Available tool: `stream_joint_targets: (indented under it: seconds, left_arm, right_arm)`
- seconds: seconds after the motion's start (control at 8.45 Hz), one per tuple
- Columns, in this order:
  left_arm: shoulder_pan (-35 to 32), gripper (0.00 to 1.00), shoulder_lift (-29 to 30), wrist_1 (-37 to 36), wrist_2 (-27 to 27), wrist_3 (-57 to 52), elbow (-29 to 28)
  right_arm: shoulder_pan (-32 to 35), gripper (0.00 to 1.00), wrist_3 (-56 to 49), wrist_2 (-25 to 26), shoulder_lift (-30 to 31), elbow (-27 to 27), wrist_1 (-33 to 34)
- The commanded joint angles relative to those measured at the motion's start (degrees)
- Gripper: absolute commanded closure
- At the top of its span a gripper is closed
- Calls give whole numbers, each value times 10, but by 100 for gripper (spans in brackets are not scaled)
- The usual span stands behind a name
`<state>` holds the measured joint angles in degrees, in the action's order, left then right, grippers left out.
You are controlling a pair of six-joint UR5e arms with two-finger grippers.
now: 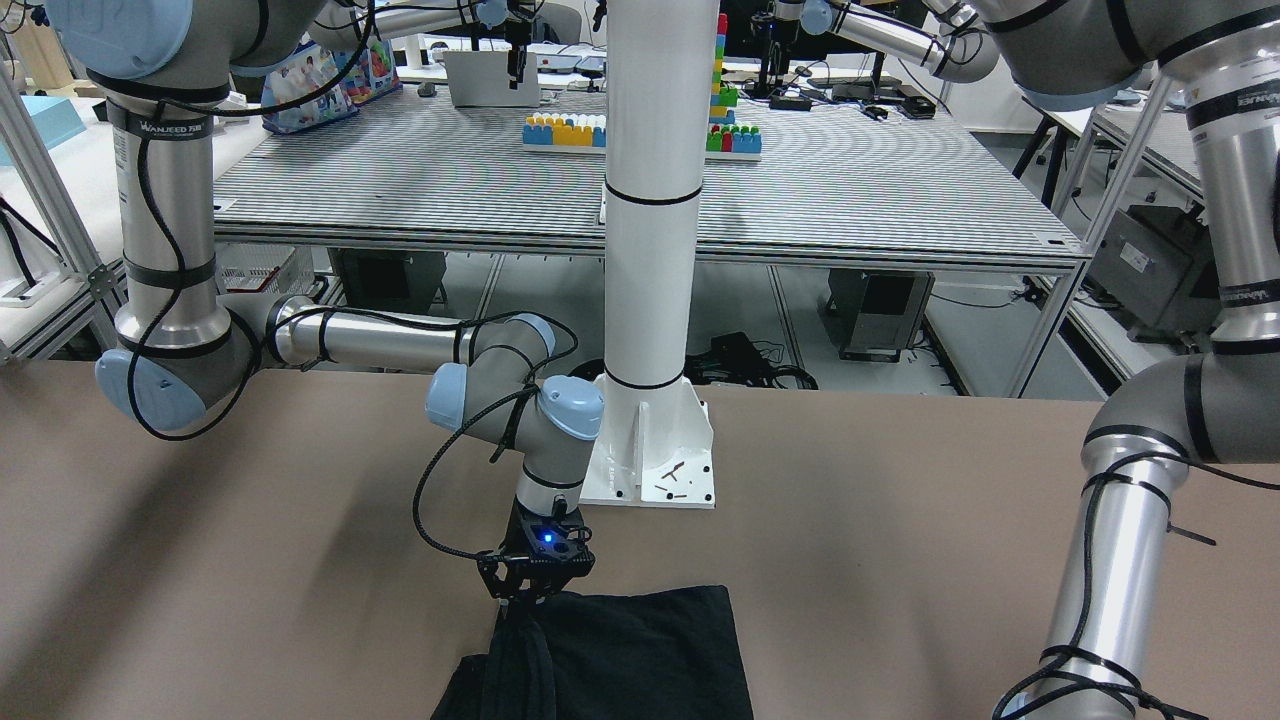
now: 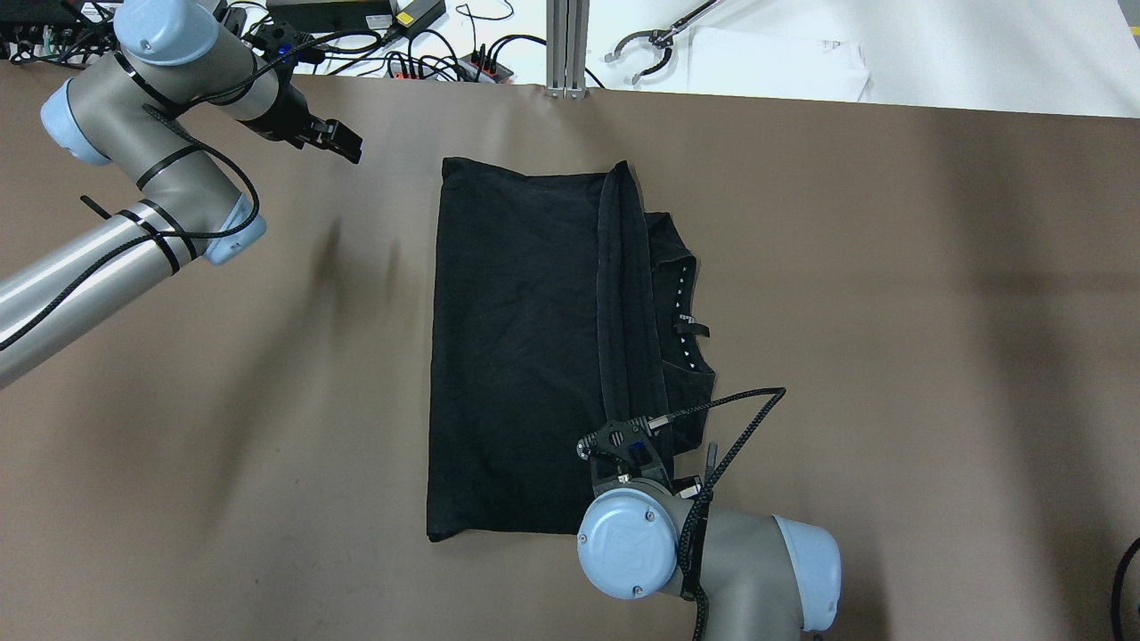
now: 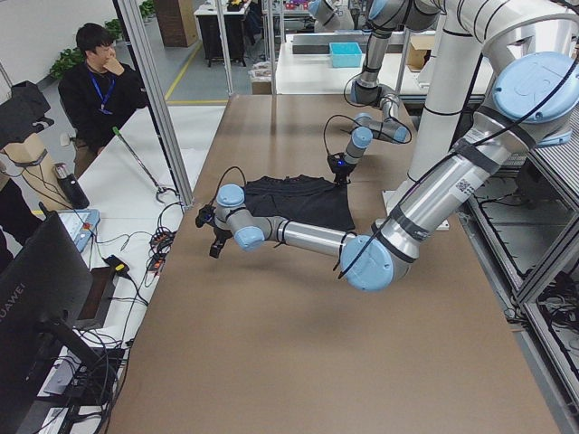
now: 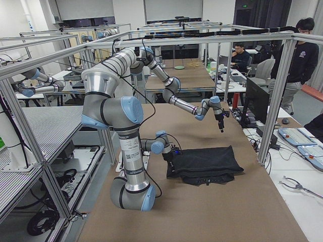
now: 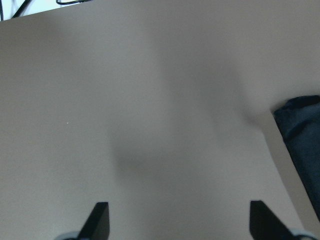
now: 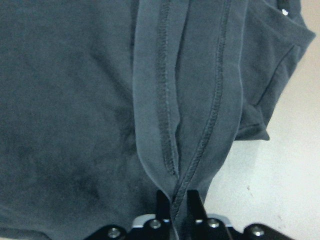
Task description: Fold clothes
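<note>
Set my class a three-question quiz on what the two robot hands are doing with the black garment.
1. True or false: the left hand grips the black garment.
2. The right hand is shut on: A) the garment's stitched hem edges, B) a cable, C) nothing.
3. Fill in: the left hand hovers over bare table with its fingers ____.
Key: 1 false; 2 A; 3 open.
</note>
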<state>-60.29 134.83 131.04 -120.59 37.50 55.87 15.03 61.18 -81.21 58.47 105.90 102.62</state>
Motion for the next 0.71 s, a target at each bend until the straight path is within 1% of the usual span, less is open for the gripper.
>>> stream_joint_targets:
  seconds: [0.0,0.24,0.35,0.47,0.59]
  left_arm:
    - [1,0,0,0,1,-1,-1]
    - [1,0,1,0,0,-1,0]
    - [1,0,1,0,0,0,0]
    - [1,0,1,0,1,0,0]
    - [1,0,1,0,1,0,-1]
  right_arm:
    - [2,100,0,-3,2,17,0]
    - [4,100,0,-6,65,88,-2]
    - [0,100,10,-2,92,95,-10]
    - [-4,100,40,0,117,97,-36]
    - [-12,87,87,0,137,100,-69]
